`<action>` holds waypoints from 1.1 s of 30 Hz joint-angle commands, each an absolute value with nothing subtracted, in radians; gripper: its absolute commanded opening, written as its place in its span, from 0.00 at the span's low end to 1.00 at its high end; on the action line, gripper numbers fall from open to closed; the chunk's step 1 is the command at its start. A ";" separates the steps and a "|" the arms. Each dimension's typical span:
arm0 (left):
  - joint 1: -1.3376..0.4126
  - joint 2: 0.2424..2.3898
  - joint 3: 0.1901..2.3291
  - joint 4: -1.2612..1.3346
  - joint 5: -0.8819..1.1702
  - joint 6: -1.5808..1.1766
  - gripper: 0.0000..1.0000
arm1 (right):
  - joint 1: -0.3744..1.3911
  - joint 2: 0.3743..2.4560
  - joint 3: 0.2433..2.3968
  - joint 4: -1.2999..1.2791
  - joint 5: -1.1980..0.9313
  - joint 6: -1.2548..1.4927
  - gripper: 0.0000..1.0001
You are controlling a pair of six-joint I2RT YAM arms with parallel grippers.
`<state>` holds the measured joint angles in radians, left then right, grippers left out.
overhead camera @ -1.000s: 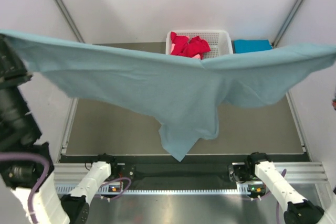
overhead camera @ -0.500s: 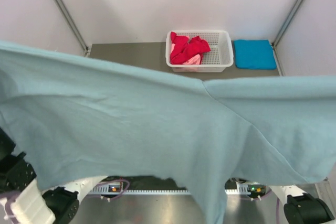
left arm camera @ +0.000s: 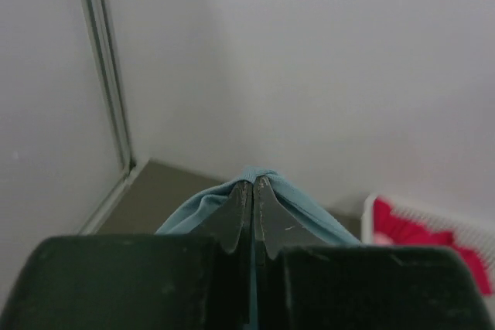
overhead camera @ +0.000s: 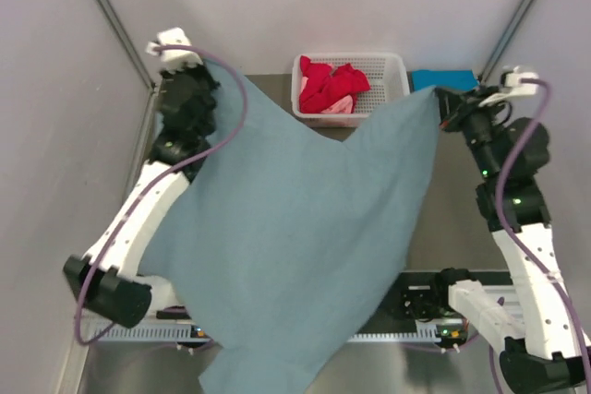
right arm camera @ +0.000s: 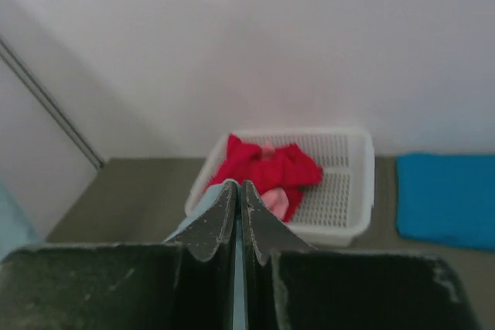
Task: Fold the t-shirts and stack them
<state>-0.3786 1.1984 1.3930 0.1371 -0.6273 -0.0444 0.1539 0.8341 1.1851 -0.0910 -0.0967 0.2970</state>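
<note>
Most of your bench (overhead camera: 263,88) is hidden by the large grey-blue t-shirt (overhead camera: 295,228), held up by two upper corners between the arms, its lower part draping past the near edge. At the far side you have the white lattice basket (overhead camera: 392,76), with the turquoise t-shirt (overhead camera: 452,77) lying flat just beside it on the right. In the basket sit the crumpled red t-shirt (overhead camera: 331,80) and a bit of the pink t-shirt (overhead camera: 338,106). Your left end effector (left arm camera: 253,188) is clamped on one corner of the grey-blue cloth, and your right end effector (right arm camera: 237,188) is pinched on the other.
</note>
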 commanded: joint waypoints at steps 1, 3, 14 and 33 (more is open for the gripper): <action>-0.336 1.287 1.211 0.236 -0.666 -0.086 0.00 | 0.150 0.764 1.024 0.076 -0.025 0.244 0.00; -0.310 1.403 1.160 0.248 -0.623 -0.153 0.00 | 0.150 0.773 0.867 0.126 -0.006 0.238 0.00; -0.232 1.971 1.396 0.195 -0.474 -0.293 0.00 | 0.103 1.118 0.751 0.351 0.103 0.114 0.00; -0.109 2.194 1.759 -0.035 -0.264 -0.347 0.00 | 0.074 1.456 1.058 0.284 -0.026 0.034 0.00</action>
<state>-0.1265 2.1780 1.6886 -0.0044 -0.3202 -0.3401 0.0895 1.4441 0.9897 0.2604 0.0086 0.0551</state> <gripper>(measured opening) 0.013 0.009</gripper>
